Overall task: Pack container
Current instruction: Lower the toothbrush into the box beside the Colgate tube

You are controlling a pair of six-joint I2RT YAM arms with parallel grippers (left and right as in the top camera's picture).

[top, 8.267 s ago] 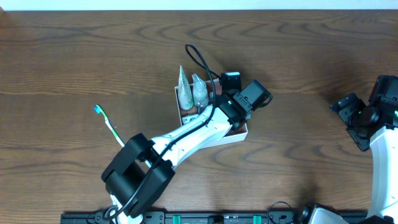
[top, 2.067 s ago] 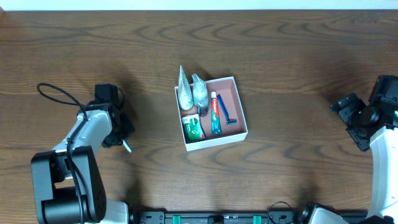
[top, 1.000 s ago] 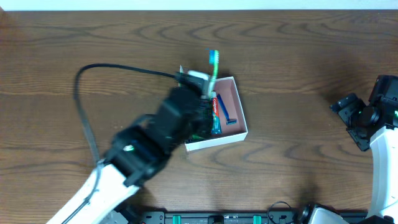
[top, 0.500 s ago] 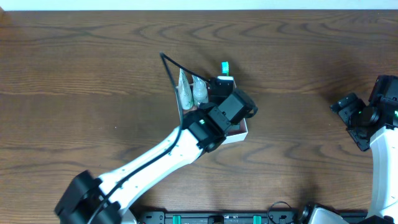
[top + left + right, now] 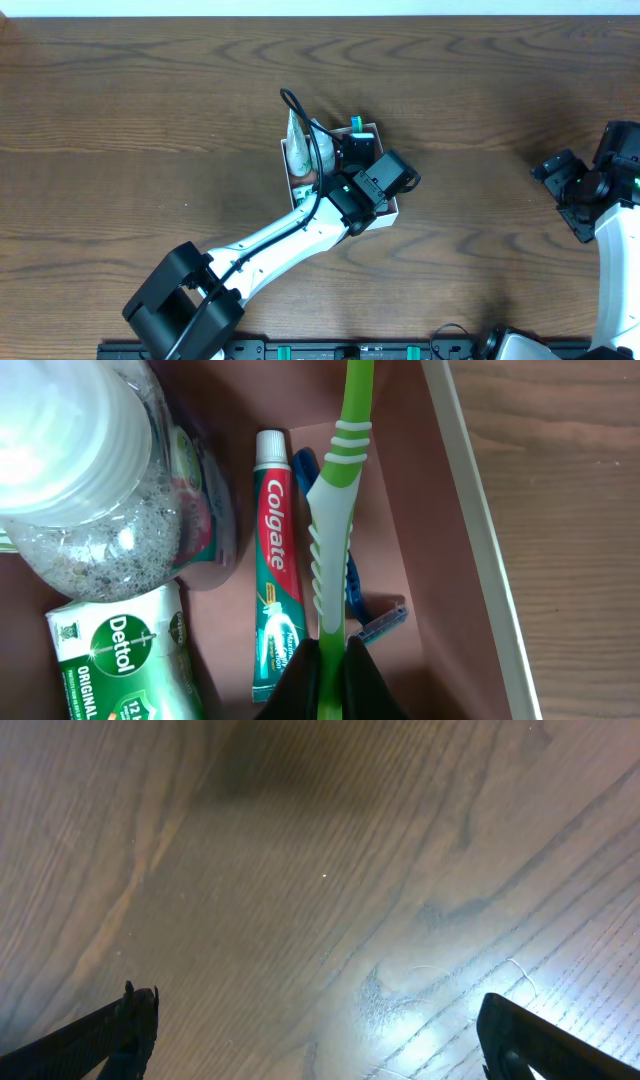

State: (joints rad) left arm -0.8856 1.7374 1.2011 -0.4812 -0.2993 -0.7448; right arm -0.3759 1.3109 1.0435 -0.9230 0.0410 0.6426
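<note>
Left gripper (image 5: pixel 332 678): clenched on green toothbrush (image 5: pixel 338 510), above container (image 5: pixel 463 490).
Toothbrush axis: parallel to container's side wall, head toward far wall.
Right gripper (image 5: pixel 320 1030): fingers spread wide, over table (image 5: pixel 300 870).

Overhead looks straight down on the brown wooden desk (image 5: pixel 120 100). The left wrist view, close in, shares the shallow white cardboard box (image 5: pixel 405 490) with it. The right wrist view faces the desk closely.

The left arm (image 5: pixel 290 232) has smooth white tubular links between chunky black joint housings, with a boxy black wrist block and a thin black cable (image 5: pixel 313 145) running along it. Its fingers (image 5: pixel 295 690) are dark and tapered. The right arm (image 5: pixel 612 245) is likewise white with black housings; its fingers (image 5: pixel 130 1025) are flat matte black blades, seen only at their tips
</note>
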